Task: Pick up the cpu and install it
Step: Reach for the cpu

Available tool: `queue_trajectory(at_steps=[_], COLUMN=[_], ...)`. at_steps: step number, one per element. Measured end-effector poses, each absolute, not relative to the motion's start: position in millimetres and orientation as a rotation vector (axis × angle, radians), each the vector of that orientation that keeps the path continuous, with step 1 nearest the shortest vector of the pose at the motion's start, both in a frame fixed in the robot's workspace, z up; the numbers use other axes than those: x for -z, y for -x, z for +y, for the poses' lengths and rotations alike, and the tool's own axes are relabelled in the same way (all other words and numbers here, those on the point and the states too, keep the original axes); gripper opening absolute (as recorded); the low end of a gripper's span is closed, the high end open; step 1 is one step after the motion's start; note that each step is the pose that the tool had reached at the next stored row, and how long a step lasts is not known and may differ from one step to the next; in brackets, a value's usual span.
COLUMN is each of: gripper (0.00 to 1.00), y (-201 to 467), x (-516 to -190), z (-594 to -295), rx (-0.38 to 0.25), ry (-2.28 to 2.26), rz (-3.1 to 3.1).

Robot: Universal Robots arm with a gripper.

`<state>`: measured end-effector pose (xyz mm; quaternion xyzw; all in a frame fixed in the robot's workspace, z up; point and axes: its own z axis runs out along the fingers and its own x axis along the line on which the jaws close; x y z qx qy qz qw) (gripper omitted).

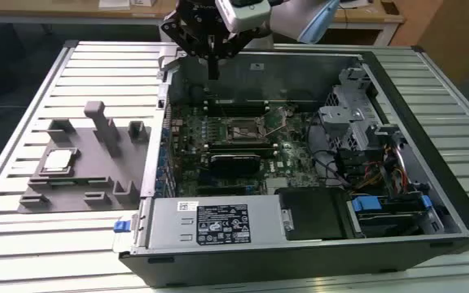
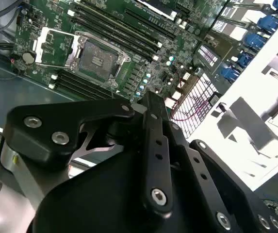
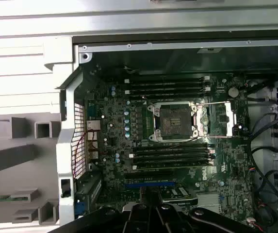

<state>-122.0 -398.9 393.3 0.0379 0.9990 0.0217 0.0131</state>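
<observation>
Our black gripper point(image 1: 212, 73), clenched empty, hangs above the open black computer case point(image 1: 300, 261); the silver-topped square cpu point(image 1: 58, 160) lies beside that case, unpicked.

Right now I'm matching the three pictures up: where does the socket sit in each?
Exterior view: socket mid-board, inside the case.
First wrist view: socket beside its open lid.
Second wrist view: socket beside that lid.
Shared landmark: memory slots flanking it both sides.
</observation>
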Motion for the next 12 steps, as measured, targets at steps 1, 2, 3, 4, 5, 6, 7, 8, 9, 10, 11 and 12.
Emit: queue_trajectory(at_steps=[1,2,3,4,5,6,7,8,9,10,11,12], gripper=[0.11,0.11,0.11,0.11,0.11,0.11,0.11,0.11,0.11,0.11,0.11,0.11], y=[121.9,122.0,121.9,122.0,122.2,122.2,122.2,122.2,122.2,122.2,122.2,122.2], x=[-393.3,-393.3,-393.3,-393.3,-393.3,-393.3,-393.3,-393.3,-393.3,-393.3,-393.3,-393.3], z=[-398.9,-398.9,-398.9,-398.9,-398.9,-398.9,-398.9,-398.9,-398.9,-398.9,-398.9,-398.9], rx=[-0.068,-0.068,-0.068,-0.068,-0.068,-0.068,-0.068,-0.068,-0.068,-0.068,-0.068,-0.068], ry=[-0.118,-0.118,-0.118,-0.118,-0.118,-0.118,-0.118,-0.118,-0.118,-0.118,-0.118,-0.118], rz=[3.112,3.113,3.112,3.113,3.112,3.112,3.112,3.112,3.112,3.112,3.112,3.112])
